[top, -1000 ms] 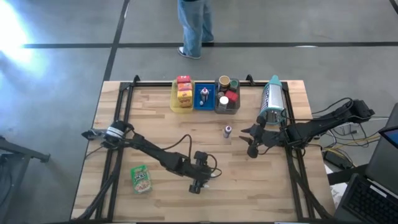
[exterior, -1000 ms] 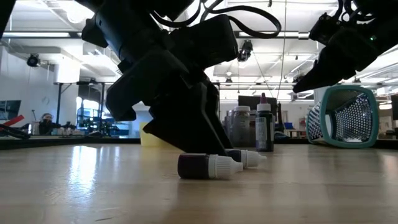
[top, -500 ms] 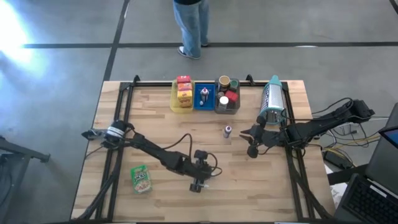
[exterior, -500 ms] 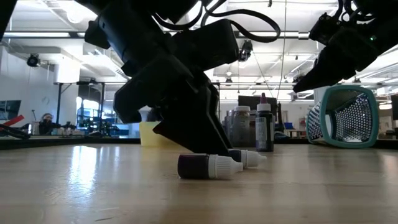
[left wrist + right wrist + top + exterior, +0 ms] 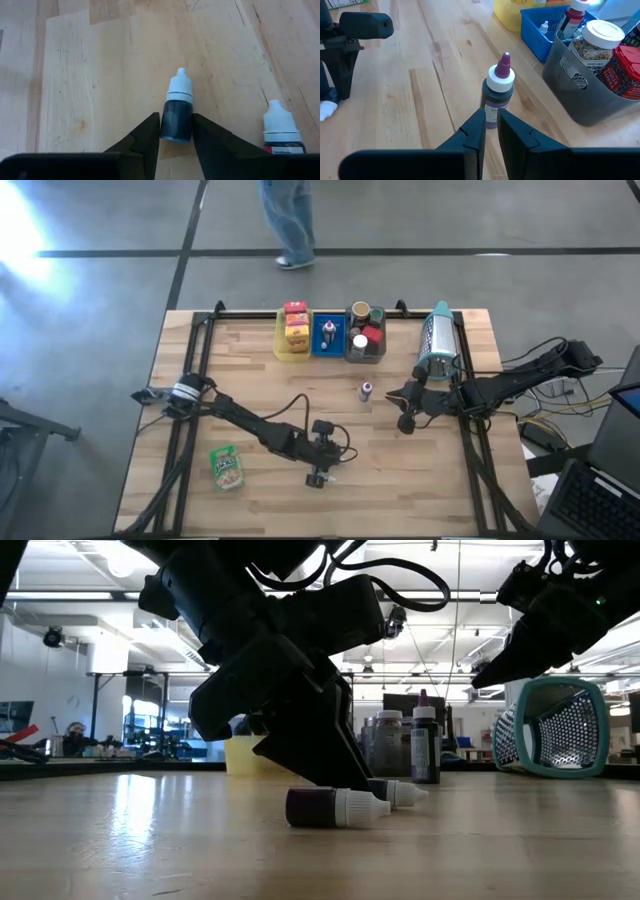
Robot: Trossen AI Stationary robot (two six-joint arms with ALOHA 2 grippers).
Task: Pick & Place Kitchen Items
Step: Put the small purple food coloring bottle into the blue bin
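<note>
While your left gripper (image 5: pixel 175 142) sits low on the tabletop (image 5: pixel 250 370) toward the near edge, its fingers (image 5: pixel 147 137) bracket the dark dropper vial (image 5: pixel 177 111) on both flanks, pinching the body or a hair off it. That vial lies flat with its long axis running straight out from the gripper, white cap pointing away, so you're square across its width. Watch the second vial (image 5: pixel 282 132): it lies just beside the first, roughly parallel, close to the outside of one finger. Lifting straight up looks like the clean way out; any sideways drag would likely roll that neighbour.

Over toward the right edge, your right gripper (image 5: pixel 490 132) hangs above the wood with its fingers nearly pressed together and nothing between them. The purple-capped bottle (image 5: pixel 497 90) stands upright just ahead of its tips, so that arm is clearly the nearer one for it.

Open wood lies between you and the yellow tray (image 5: pixel 293 345), blue tray (image 5: pixel 328 345) and grey tray (image 5: pixel 366 352) at the far edge.
</note>
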